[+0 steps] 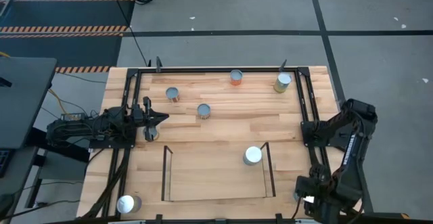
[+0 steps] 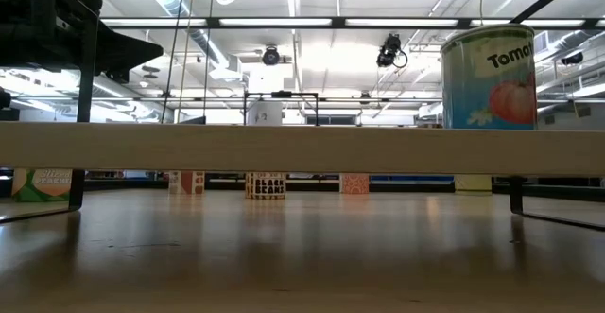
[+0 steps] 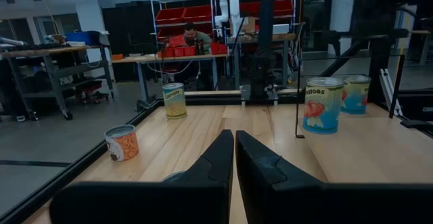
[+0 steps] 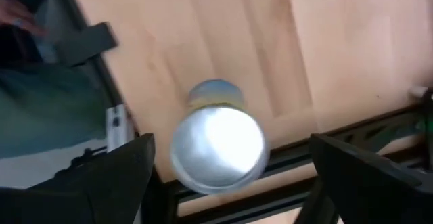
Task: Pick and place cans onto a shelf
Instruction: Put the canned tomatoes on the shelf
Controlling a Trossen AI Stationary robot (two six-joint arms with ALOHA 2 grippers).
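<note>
My right gripper (image 4: 233, 183) hangs open, pointing down over a can with a silver top (image 4: 216, 146). That can stands upright beside the black frame rail at the table's near right corner, and the two fingers stand well clear on either side of it. A tomato can (image 1: 252, 155) stands on the shelf (image 1: 216, 198) near its right rail. Several more cans stand on the far half of the table, among them one (image 1: 203, 110) in the middle and one (image 1: 282, 82) at the far right. My left gripper (image 1: 157, 119) waits shut at the table's left, pointing level.
Another can (image 1: 127, 204) stands at the near left corner, outside the shelf. A black frame (image 1: 223, 69) edges the table, and its rail (image 4: 352, 132) runs close beside the can under my right gripper. A person shows at a bench (image 3: 193, 34) beyond the table.
</note>
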